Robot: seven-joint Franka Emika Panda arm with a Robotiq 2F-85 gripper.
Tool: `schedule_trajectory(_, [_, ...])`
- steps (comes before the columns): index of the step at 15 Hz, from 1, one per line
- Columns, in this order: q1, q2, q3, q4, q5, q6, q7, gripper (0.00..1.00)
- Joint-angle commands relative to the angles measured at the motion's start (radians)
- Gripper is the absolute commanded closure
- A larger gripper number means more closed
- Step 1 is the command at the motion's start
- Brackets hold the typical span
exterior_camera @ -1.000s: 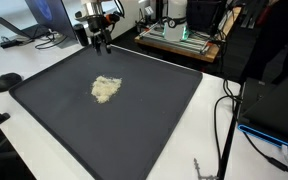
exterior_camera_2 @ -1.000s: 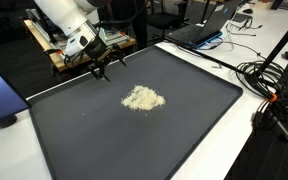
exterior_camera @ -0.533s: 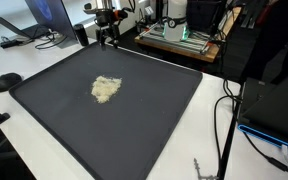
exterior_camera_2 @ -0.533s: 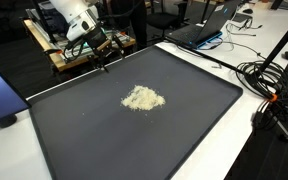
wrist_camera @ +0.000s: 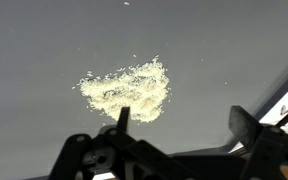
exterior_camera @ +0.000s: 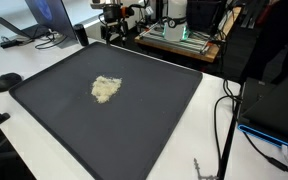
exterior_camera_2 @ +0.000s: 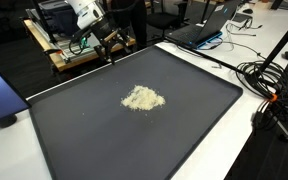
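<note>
- on the white tabletop (exterior_camera: 29,62): a dark mat (exterior_camera: 164,110), used as the landmark for every place below.
- near the mat's middle: a loose pile of pale crumbs (exterior_camera_2: 142,98), lying flat on the mat and touching nothing else.
- over the mat's far edge, on the side of the cluttered rack (exterior_camera_2: 66,57): the tool (exterior_camera_2: 109,55), raised clear of the mat's surface.
- jaws spread wide, with nothing between them and nothing touched.
- from the tool, look for the pile inward, toward the mat's middle, and lower down; well apart from the fingertips in both exterior views.
- in the wrist view: the pile ahead of the fingers (wrist_camera: 249,128), roughly centred on the left finger's line, well away from the right finger's.
- only one arm here, so no nearer or farther one to weigh.
- long axis of the pile: slight, running side to side across the wrist view, so about parallel to the line joining the fingers; hard to hold against the mat's edges from the exterior views.
- no pointing end to speak of: a ragged heap, thicker at its centre and thinning to scattered grains at the rim, with a few strays on the mat just beyond.
</note>
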Motion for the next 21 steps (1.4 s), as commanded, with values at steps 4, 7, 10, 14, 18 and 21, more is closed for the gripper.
schedule_trajectory(4, [0.087,-0.024,0.11,-0.03,-0.104,0.206,0.087,0.0])
schedule_trajectory(7, [0.107,0.015,0.158,-0.038,-0.288,0.324,0.268,0.0])
schedule_trajectory(10, [0.172,0.056,0.096,-0.062,-0.555,0.395,0.497,0.0])
schedule_trajectory(14, [0.178,0.103,0.005,-0.059,-0.888,0.389,0.733,0.0])
schedule_trajectory(18, [0.341,0.108,-0.233,0.038,-1.23,0.266,0.982,0.0])
schedule_trajectory(21, [0.402,0.097,-0.255,0.137,-1.472,0.108,1.219,0.0])
